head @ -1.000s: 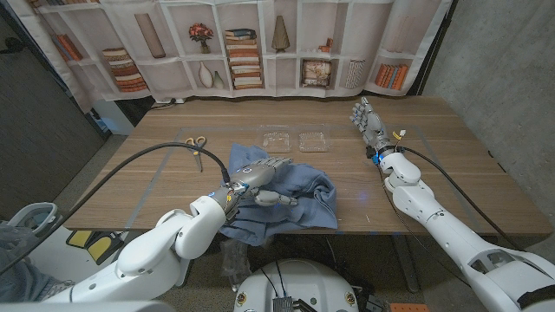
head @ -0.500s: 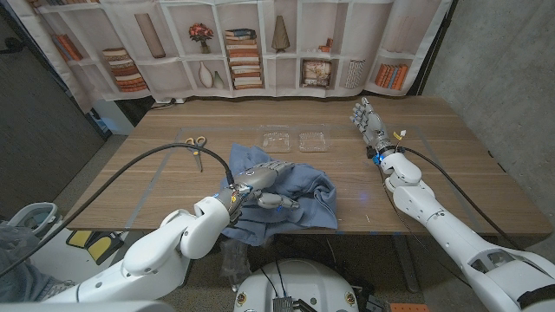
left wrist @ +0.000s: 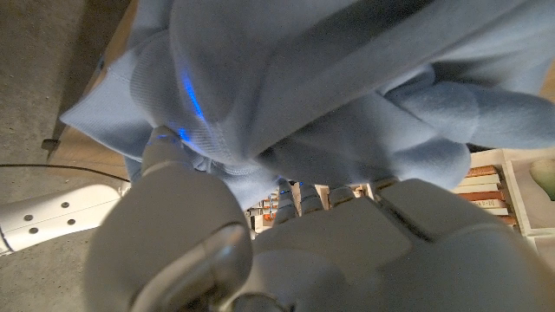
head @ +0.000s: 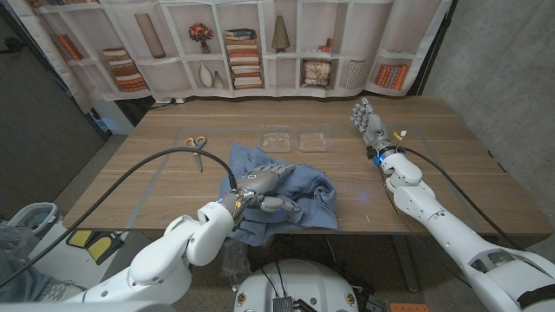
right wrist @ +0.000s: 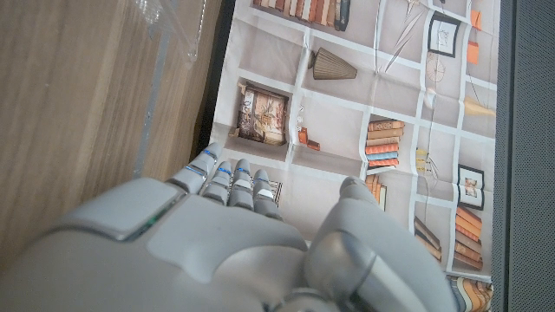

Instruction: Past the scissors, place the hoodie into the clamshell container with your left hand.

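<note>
The light blue hoodie [head: 299,198] lies crumpled near the table's front edge, at the middle. My left hand [head: 260,182] sits on its left part, with fingers and thumb open. In the left wrist view the cloth [left wrist: 329,95] bulges right over that hand [left wrist: 286,251]. The clear clamshell container [head: 297,139] lies open behind the hoodie, with both halves empty. The yellow-handled scissors [head: 197,144] lie to the left of the container. My right hand [head: 368,121] stands at the back right, fingers spread, holding nothing, and appears again in the right wrist view [right wrist: 234,243].
Tape lines mark a rectangle on the wooden table [head: 451,165]. A printed bookshelf backdrop [head: 243,52] hangs behind the far edge. A black cable [head: 147,160] arcs over the table's left side from my left arm.
My left forearm has shifted slightly toward the right and the hand has settled a little deeper into the hoodie. The right arm, container and scissors have not moved.
</note>
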